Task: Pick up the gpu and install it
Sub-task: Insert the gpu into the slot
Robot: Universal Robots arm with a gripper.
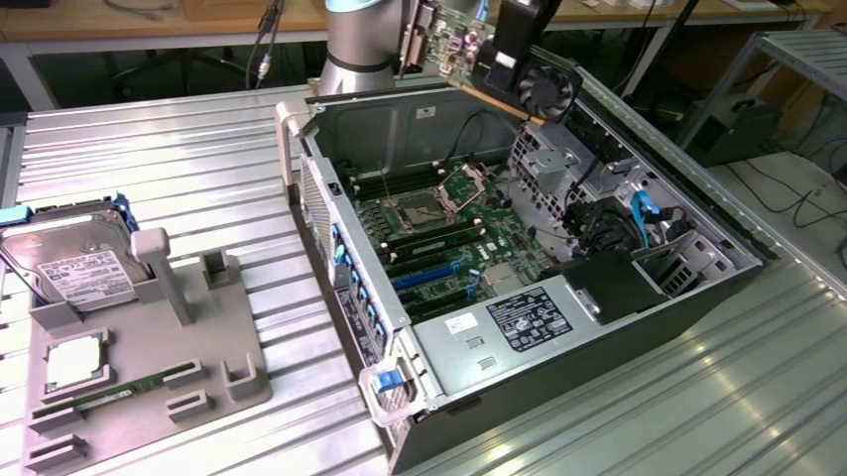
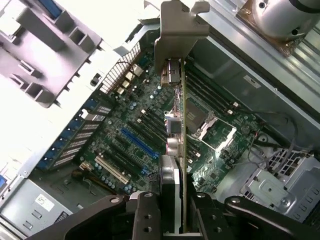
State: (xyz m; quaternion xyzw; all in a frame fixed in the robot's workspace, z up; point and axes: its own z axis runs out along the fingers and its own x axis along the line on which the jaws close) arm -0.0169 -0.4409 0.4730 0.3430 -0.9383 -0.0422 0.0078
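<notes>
You have a ribbed metal table (image 1: 185, 149) carrying two things. The open computer case (image 1: 596, 357) lies on its side toward the exterior view's right, open face up. The grey plastic holder (image 1: 198, 337) sits flat at the exterior view's left, near the case but apart from it.

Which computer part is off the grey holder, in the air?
The gpu, a thin dark card with round fan, gripped in the jaws over the open case; the silver hard drive and green memory stick sit on the holder.
</notes>
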